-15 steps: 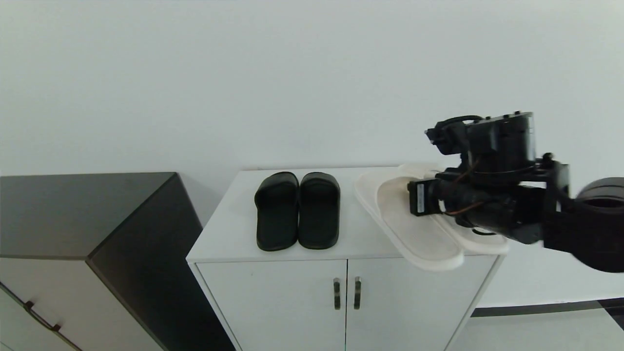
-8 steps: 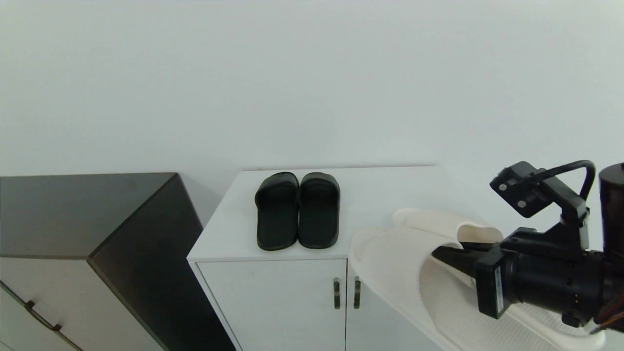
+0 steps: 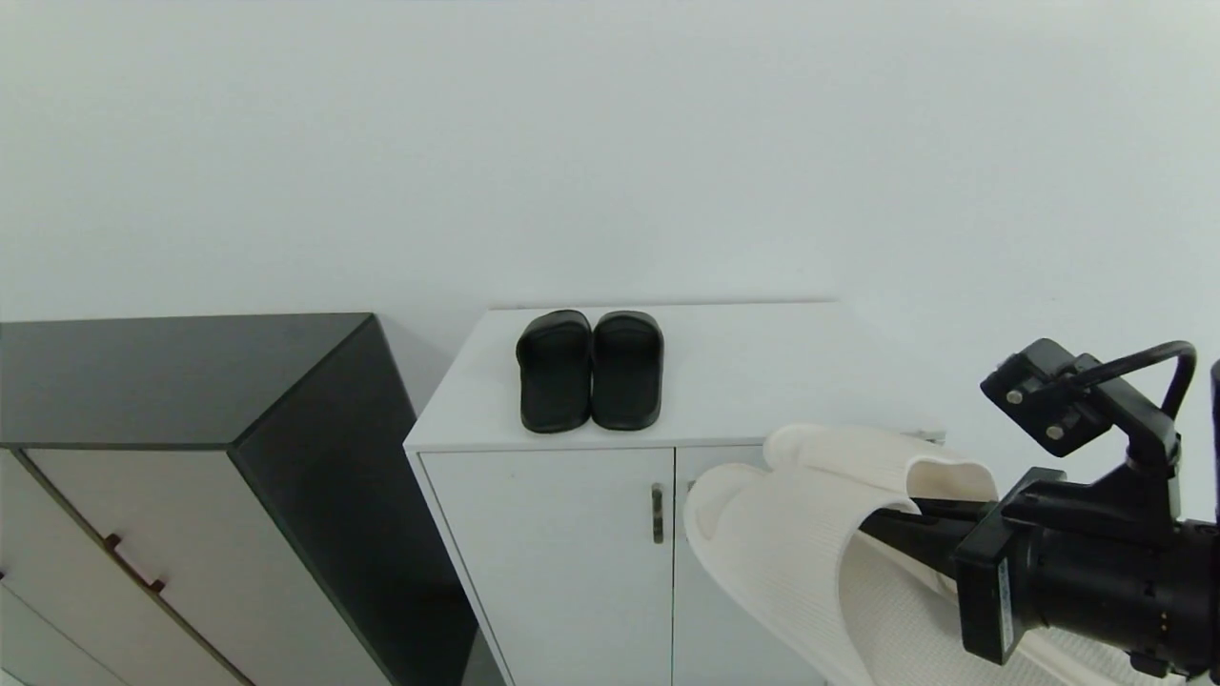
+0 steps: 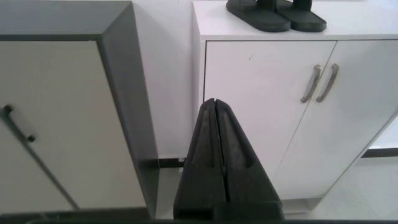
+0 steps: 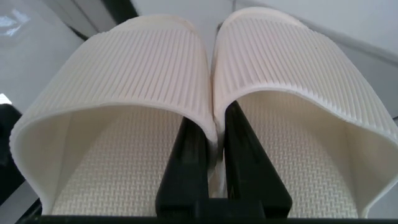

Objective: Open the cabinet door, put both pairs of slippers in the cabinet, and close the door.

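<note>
A plain pale wall stands behind a white two-door cabinet (image 3: pixel 543 562) with both doors shut, and a dark grey cabinet (image 3: pixel 191 381) stands just beside its left side. On the white cabinet's top, toward the left, lies a pair of black rubber slide slippers (image 3: pixel 591 370), side by side with toes toward the wall. A pair of cream ribbed slide slippers (image 3: pixel 810 553) hangs in the air in front of the white cabinet's right door, toes pointing at it. The right gripper (image 5: pixel 212 124) carries them with one finger inside each slipper, pinching the two inner strap walls together. The left gripper (image 4: pixel 216 109) is closed on nothing, its fingers pressed flat together, and it faces the white cabinet's front. The coming move likely turns on the slim upright metal handles (image 4: pixel 310 83) at the centre seam. Their long axis runs vertical and they lie ahead of the free left gripper (the right one is loaded), so the left arm seems the one to pull. The count is four slippers in two pairs, two doors, two handles and two grippers
</note>
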